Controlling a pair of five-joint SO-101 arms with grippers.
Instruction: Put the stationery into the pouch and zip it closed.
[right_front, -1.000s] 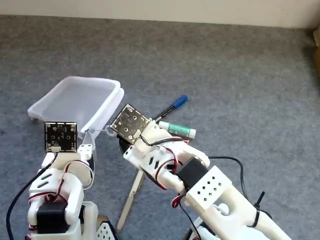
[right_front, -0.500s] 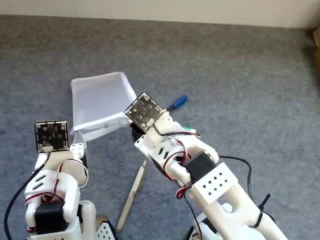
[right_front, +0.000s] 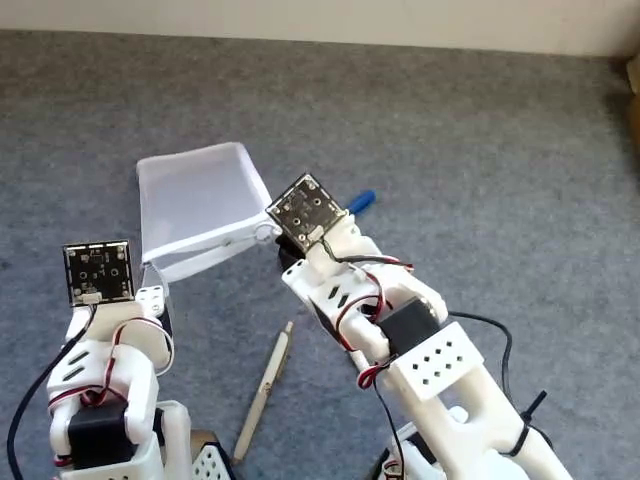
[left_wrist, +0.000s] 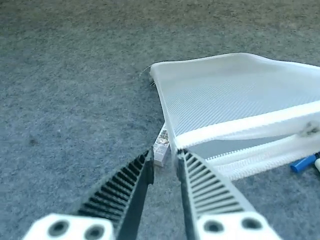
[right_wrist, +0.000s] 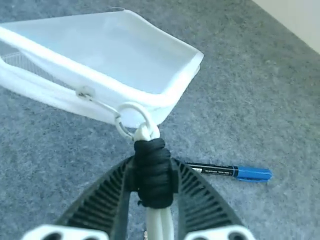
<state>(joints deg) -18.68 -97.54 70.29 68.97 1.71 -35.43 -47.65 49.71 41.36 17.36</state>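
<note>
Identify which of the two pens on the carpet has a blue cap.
The black marker lying near the pouch. The other pen is beige all over and lies farther from the pouch.

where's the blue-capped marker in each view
High view: marker peeks from behind the right arm, right of the pouch.
Left wrist view: blue cap just past the pouch's zipper end.
Right wrist view: marker lies on the carpet beside the right claw, which grips the zip pull.
Shared landmark: the pouch.

Bare carpet (right_front: 480, 150) beyond pouch (right_front: 195, 200); slanted pen (right_front: 265, 385) nearside.
</note>
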